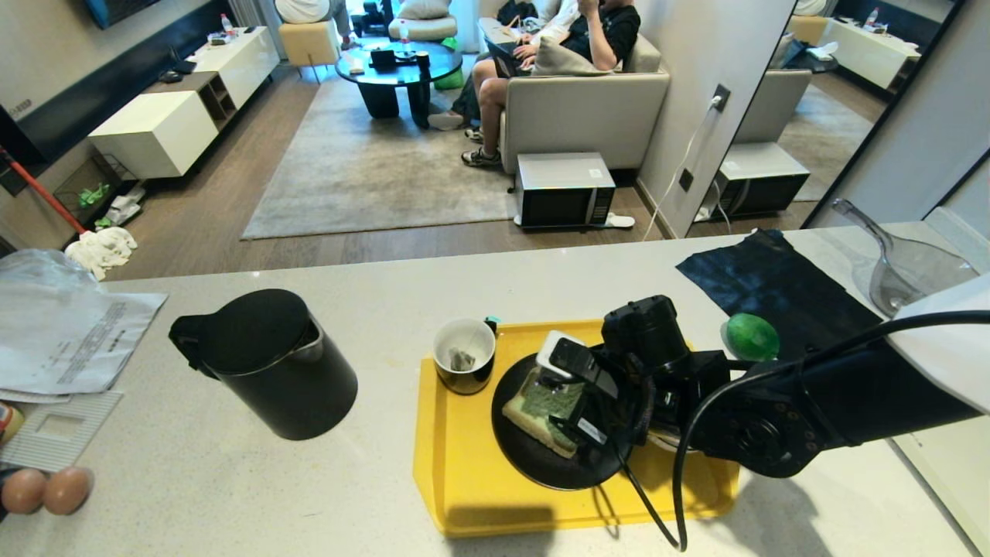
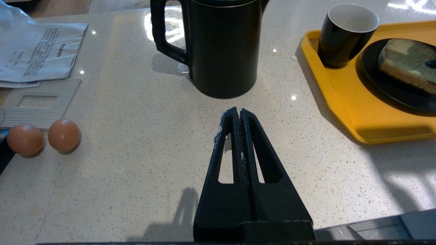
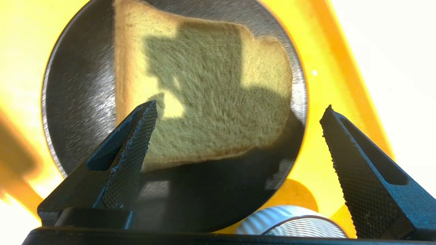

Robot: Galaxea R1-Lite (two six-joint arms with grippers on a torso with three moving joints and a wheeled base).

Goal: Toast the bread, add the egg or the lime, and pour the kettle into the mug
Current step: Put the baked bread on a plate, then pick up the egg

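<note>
Two brown eggs (image 1: 46,490) at the desk's (image 1: 371,495) 8 o'clock edge, papers (image 1: 73,333) at 9. Kettle (image 1: 267,363) standing left of centre. Left gripper (image 2: 237,114) pressed together, low over bare desk before the kettle. Mug (image 1: 464,354) on yellow tray (image 1: 456,464), at 10 o'clock of black plate (image 1: 534,456) bearing bread (image 1: 541,406). Right gripper (image 3: 238,112) spread apart above bread, empty. Lime (image 1: 752,336) at 2 o'clock, off the tray.

A lived-in home, open-plan: a pale stone kitchen counter (image 1: 371,309) looks onto a lounge with a grey rug (image 1: 371,170), round dark coffee table (image 1: 398,70), grey sofa (image 1: 588,108) with seated people, and a microwave (image 1: 564,189) on the wooden floor
</note>
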